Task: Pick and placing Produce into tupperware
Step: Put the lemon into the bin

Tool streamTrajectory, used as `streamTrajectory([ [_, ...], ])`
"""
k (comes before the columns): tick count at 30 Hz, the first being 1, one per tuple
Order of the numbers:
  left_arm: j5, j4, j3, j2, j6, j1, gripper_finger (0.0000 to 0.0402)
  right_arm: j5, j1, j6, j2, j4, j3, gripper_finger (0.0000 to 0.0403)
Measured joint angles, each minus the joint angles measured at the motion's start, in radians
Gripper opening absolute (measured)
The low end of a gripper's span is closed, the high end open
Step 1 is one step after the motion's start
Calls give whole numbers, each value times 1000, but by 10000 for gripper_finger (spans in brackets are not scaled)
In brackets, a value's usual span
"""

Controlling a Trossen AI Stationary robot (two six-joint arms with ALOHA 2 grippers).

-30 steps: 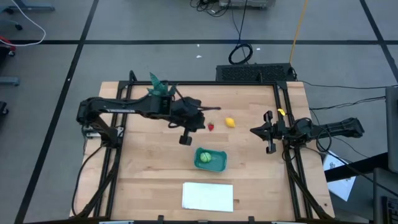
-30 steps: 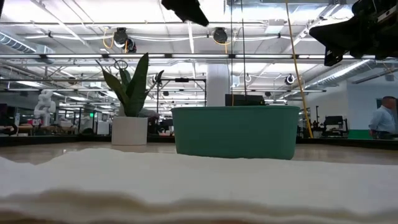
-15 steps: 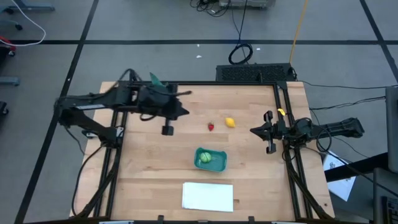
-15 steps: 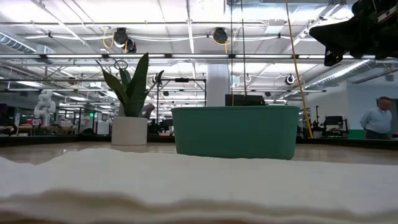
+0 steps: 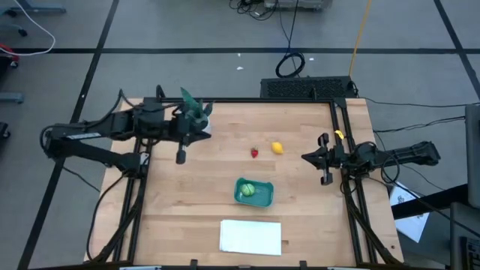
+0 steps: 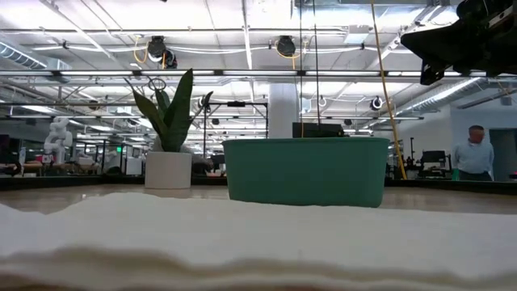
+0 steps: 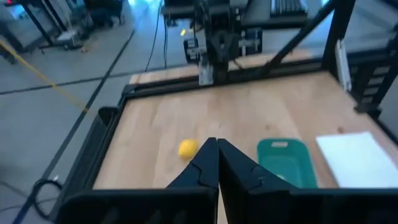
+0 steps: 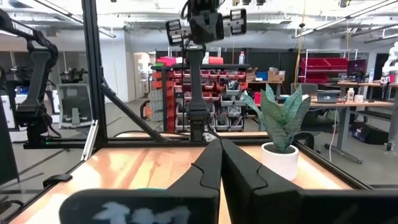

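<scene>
The teal tupperware (image 5: 255, 193) sits near the table's middle, with the round green piece (image 5: 245, 190) lying inside it. The red strawberry (image 5: 255, 152) and the yellow lemon (image 5: 277, 147) lie on the bare wood beyond it. My left gripper (image 5: 204, 131) is shut and empty, raised over the table's left far part beside the potted plant (image 5: 191, 105). Its wrist view shows its shut gripper (image 7: 217, 148), the lemon (image 7: 188, 148) and the tupperware (image 7: 283, 162). My right gripper (image 5: 305, 157) waits shut at the table's right edge. The low view shows the tupperware (image 6: 307, 171) side-on.
A flat white rectangle (image 5: 250, 236) lies at the table's near edge and fills the bottom of the low view (image 6: 242, 234). A black frame (image 5: 262, 101) rims the table. Bare wood lies between the two arms. A person (image 6: 468, 158) stands in the room beyond.
My left arm has pulled back from above the strawberry and the tupperware toward the table's left far corner, and it has left the top of the low view. The produce and the tupperware have stayed in place.
</scene>
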Motion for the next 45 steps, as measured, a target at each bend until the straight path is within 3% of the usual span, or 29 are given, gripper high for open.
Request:
streamTrajectory([
  [9, 81, 250, -213, -122, -65, 24, 0, 1, 0, 1, 2, 0, 0, 0],
  [25, 28, 538, -474, -195, -83, 24, 0, 2, 0, 1, 2, 0, 0, 0],
  [32, -2, 573, -554, -299, -69, 39, 0, 2, 0, 1, 2, -2, 0, 0],
  [45, 32, 567, -734, -497, -123, 98, 0, 3, 0, -5, 2, 0, 0, 0],
])
